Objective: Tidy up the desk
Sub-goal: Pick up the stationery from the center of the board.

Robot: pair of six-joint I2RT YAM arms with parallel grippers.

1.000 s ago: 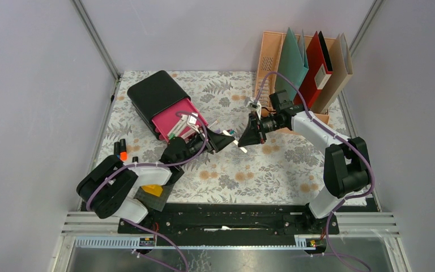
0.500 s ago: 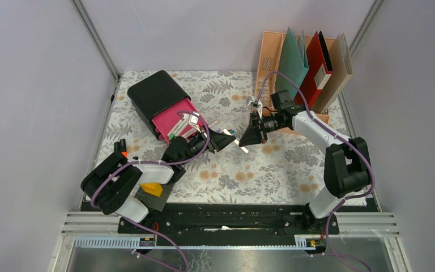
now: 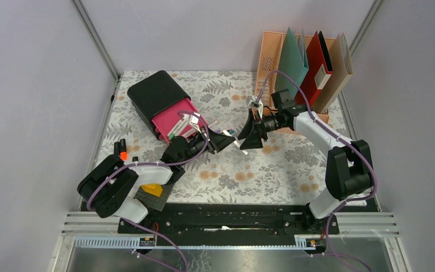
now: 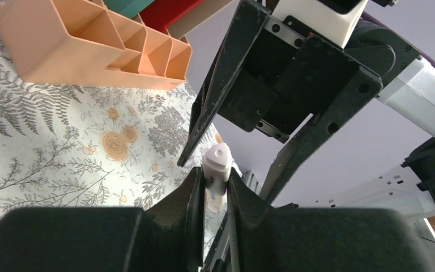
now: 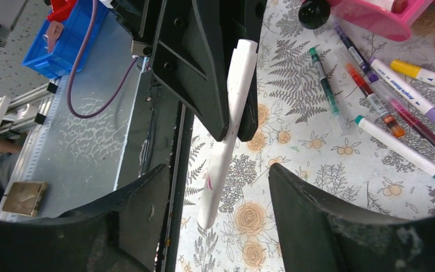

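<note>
- Lying beneath both arms, the desk (image 3: 272,170) is filling the middle of the top view, its fern-and-flower cloth running from the arm bases up to the back wall.
- Standing at the desk's upper right corner, a peach file rack (image 3: 266,54) is holding teal, red and tan folders (image 3: 317,62).
- Sitting at the upper left of the desk, a black drawer box (image 3: 156,93) is showing one pink drawer (image 3: 173,120) pulled open toward the centre.
- Reaching in from the right, the right gripper (image 5: 218,170) is hovering above the desk's centre with its jaws spread wide on either side of a white pen (image 5: 224,158), apart from it.
- Coming from the lower left, the left gripper (image 4: 213,190) is pinching that pen between its pressed fingers, above the cloth.
- Lying loose on the cloth near the pink drawer, several coloured pens (image 5: 385,107) are fanning out at the right wrist view's upper right.
</note>
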